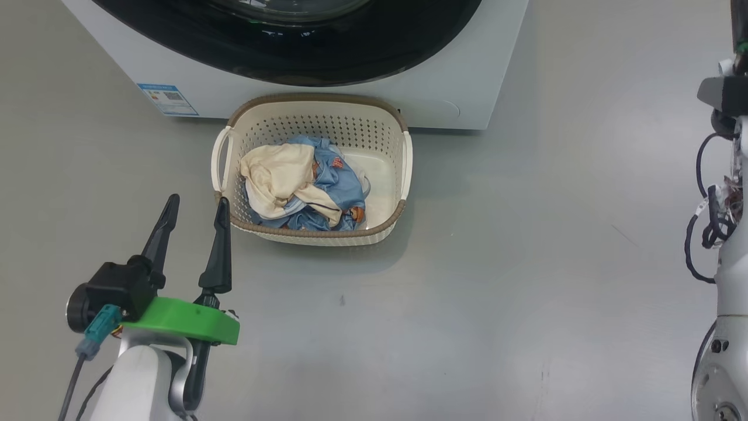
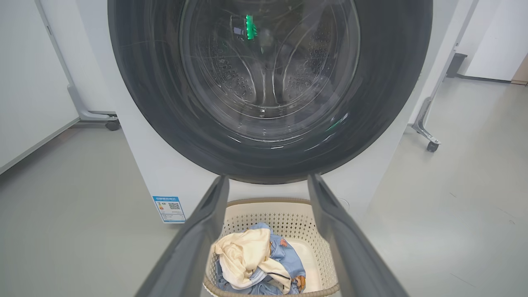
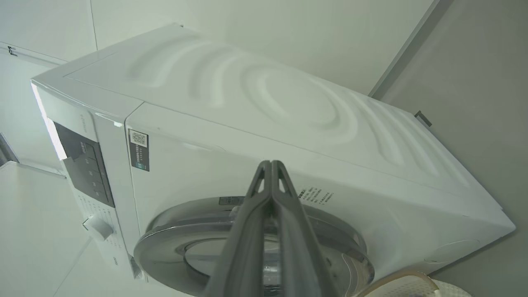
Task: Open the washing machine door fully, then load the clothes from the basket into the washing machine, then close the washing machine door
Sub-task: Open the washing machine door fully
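The white washing machine stands at the top of the head view, and its black-rimmed door lies flat against the front. The left wrist view faces that door straight on, with the steel drum showing through the glass. On the floor just in front sits the cream basket, holding a cream garment over a light blue one. My left gripper hangs open and empty at the basket's near left corner. My right gripper is shut on nothing and points at the machine's front to the right of the door.
Grey floor spreads around the basket. My right arm with its cables rises at the right edge. A blue label marks the machine's lower left corner. Wheeled panel feet stand beside the machine. The control panel and a knob are at its top.
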Controlling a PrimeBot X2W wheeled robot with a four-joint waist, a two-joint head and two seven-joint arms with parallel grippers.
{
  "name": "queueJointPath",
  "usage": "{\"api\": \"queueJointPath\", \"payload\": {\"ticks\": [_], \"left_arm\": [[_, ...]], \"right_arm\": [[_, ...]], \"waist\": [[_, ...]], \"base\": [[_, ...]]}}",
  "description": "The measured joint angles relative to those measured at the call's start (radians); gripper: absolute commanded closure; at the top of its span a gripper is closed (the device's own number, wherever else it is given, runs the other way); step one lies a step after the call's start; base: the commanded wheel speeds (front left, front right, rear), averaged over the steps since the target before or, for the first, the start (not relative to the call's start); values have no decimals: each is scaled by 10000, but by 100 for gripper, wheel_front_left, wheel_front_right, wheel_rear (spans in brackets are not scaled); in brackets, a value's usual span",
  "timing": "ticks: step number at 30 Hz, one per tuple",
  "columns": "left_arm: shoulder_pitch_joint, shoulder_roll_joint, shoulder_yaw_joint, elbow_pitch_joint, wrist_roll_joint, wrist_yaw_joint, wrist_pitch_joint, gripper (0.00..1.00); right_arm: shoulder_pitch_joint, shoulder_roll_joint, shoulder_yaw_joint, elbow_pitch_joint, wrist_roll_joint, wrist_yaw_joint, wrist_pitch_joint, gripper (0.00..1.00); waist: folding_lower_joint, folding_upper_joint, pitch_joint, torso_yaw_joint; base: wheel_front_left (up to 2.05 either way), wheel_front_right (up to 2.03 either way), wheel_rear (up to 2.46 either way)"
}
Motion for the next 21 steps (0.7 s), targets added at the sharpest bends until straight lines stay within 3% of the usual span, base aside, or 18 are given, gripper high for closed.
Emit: {"api": "queueJointPath", "payload": {"ticks": [11, 21], "left_arm": [[-362, -56, -347, -165, -242, 0, -2, 0], [-813, -130, -957, -387, -506, -2, -2, 0]], "right_arm": [[-1528, -132, 117, 71, 863, -800, 1582, 100], [-2474, -349, 449, 186, 940, -1296, 2399, 100]], "waist": [[0, 0, 674, 507], [1, 0, 1281, 1048]], "base": [[0, 0, 0], [0, 0, 0]]}}
